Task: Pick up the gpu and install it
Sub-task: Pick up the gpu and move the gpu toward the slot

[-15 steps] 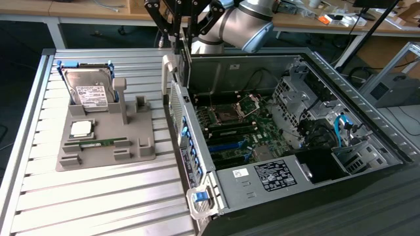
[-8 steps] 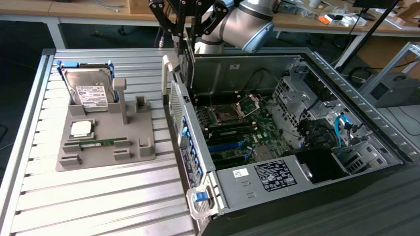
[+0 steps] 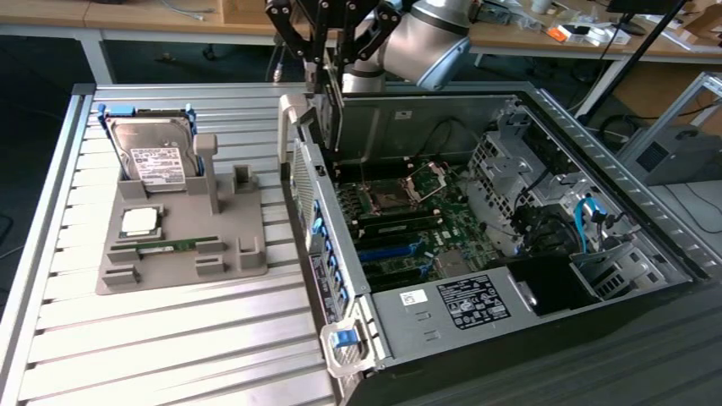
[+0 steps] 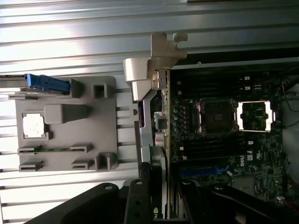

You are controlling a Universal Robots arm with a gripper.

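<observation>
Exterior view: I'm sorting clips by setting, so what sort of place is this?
Probably a robotics lab or workshop: a robot arm hangs over an open computer case on a slatted metal table, with cluttered desks behind.

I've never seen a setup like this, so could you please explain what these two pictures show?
The grey jointed machine is a robot arm ending in a black gripper. One picture comes from a camera off the arm; the other from a camera on its wrist, looking along the held card. On the slatted table are a grey tray with a hard drive, a CPU and a RAM stick, and an open PC case showing its motherboard. The gripper is shut on the gpu, a flat card, held on edge over the case's side nearest the tray.
</observation>
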